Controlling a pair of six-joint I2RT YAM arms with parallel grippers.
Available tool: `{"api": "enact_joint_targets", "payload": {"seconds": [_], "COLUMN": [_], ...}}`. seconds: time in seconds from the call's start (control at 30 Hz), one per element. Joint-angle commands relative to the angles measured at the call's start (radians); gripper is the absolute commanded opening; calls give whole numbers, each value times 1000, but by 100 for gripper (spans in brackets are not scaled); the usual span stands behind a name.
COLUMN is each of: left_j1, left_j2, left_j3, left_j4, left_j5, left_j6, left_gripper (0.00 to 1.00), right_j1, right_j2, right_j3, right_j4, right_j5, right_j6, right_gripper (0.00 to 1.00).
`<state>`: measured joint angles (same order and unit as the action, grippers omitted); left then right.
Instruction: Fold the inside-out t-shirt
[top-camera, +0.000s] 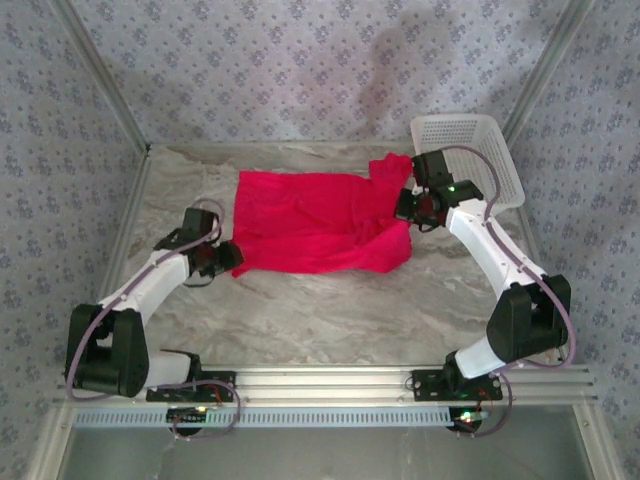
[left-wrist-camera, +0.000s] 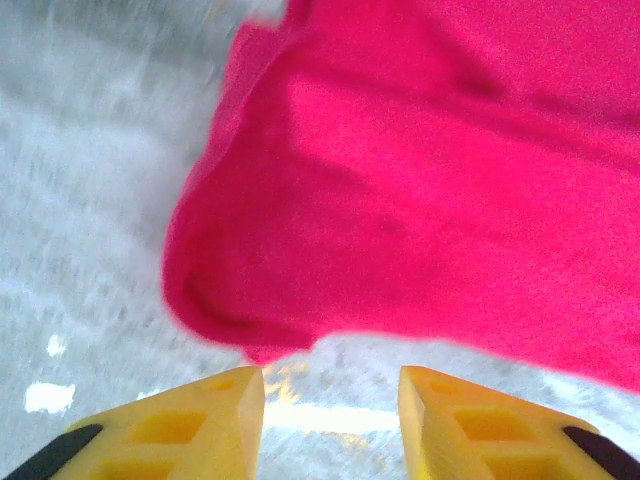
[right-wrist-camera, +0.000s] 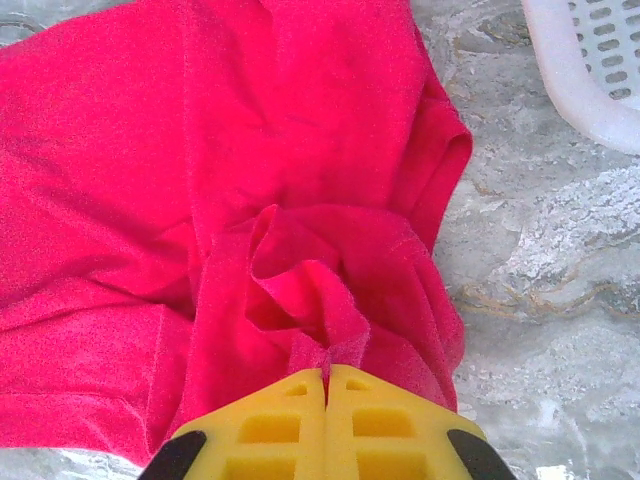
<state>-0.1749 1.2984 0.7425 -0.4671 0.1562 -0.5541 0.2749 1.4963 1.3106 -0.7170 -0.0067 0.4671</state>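
The bright red t-shirt (top-camera: 315, 222) lies spread across the middle of the marble table, bunched at its right end. My right gripper (top-camera: 408, 205) is shut on a pinched fold of the red cloth (right-wrist-camera: 325, 345) at that right end, lifting it into ridges. At the shirt's left corner my left gripper (top-camera: 228, 258) is open, its yellow fingers (left-wrist-camera: 215, 420) apart just short of the rounded red corner (left-wrist-camera: 235, 290), with bare table between them.
A white mesh basket (top-camera: 470, 155) stands at the back right, close behind the right gripper; its rim (right-wrist-camera: 590, 70) is near the shirt's sleeve. Metal frame posts and patterned walls enclose the table. Bare marble (top-camera: 330, 320) lies in front of the shirt.
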Motion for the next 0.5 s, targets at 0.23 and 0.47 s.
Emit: {"api": "enact_joint_targets", "payload": {"seconds": [0.23, 0.47], "left_j1": [94, 128], "left_j2": [46, 134], "left_j3": [-70, -34], "left_j4": [199, 242], "left_j5": [56, 42], "left_j6": [-144, -106], "left_gripper": [43, 42], "right_j1": [0, -2], "right_j2": [-18, -27], "right_j3": [29, 37], "right_j4": [4, -9], "right_j5": [1, -11], "right_j6": [8, 7], "right_gripper": [0, 0]}}
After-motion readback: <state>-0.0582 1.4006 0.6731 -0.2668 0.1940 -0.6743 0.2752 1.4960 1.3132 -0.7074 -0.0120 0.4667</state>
